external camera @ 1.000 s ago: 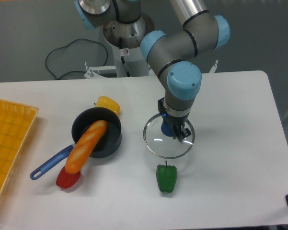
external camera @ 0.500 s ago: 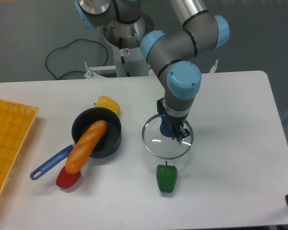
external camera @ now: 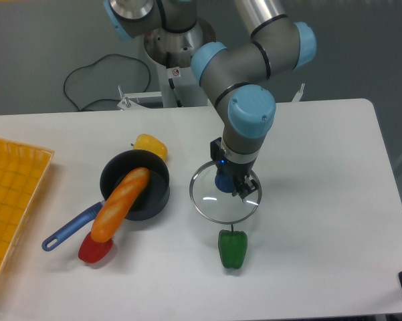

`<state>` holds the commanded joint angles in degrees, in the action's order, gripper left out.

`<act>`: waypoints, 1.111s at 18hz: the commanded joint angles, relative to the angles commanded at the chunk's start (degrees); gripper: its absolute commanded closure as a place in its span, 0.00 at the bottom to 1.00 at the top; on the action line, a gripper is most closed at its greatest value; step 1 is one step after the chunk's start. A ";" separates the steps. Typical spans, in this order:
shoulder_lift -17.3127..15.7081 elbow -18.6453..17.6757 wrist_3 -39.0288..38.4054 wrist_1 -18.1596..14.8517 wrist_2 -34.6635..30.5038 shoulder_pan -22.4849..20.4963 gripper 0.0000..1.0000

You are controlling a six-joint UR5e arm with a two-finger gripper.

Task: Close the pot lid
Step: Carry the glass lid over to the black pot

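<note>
The pot [external camera: 135, 184] is a small dark round saucepan with a long blue handle [external camera: 70, 227], left of centre on the white table. An orange baguette-like loaf [external camera: 120, 203] lies slanted across its rim, one end inside. The pot lid [external camera: 225, 194] is a clear glass disc with a metal rim and a blue centre knob. My gripper [external camera: 229, 183] is shut on the knob and holds the lid level, a little above the table, to the right of the pot.
A green pepper [external camera: 233, 248] lies just in front of the lid. A yellow pepper [external camera: 150, 144] sits behind the pot, a red pepper [external camera: 95, 249] under the loaf's near end. An orange tray [external camera: 10, 200] stands at the left edge.
My gripper has moved left toward the pot with the lid in it, and the lid has stayed at about the same height. The pot and loaf have not moved.
</note>
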<state>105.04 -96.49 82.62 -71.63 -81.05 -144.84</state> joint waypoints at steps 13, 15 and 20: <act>-7.12 -5.55 -7.55 0.09 7.91 0.79 0.52; -7.30 -5.64 -10.71 0.18 10.29 1.84 0.52; -6.60 -5.99 -19.94 5.10 10.21 6.85 0.52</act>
<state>98.44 -102.48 62.68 -66.54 -70.84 -137.99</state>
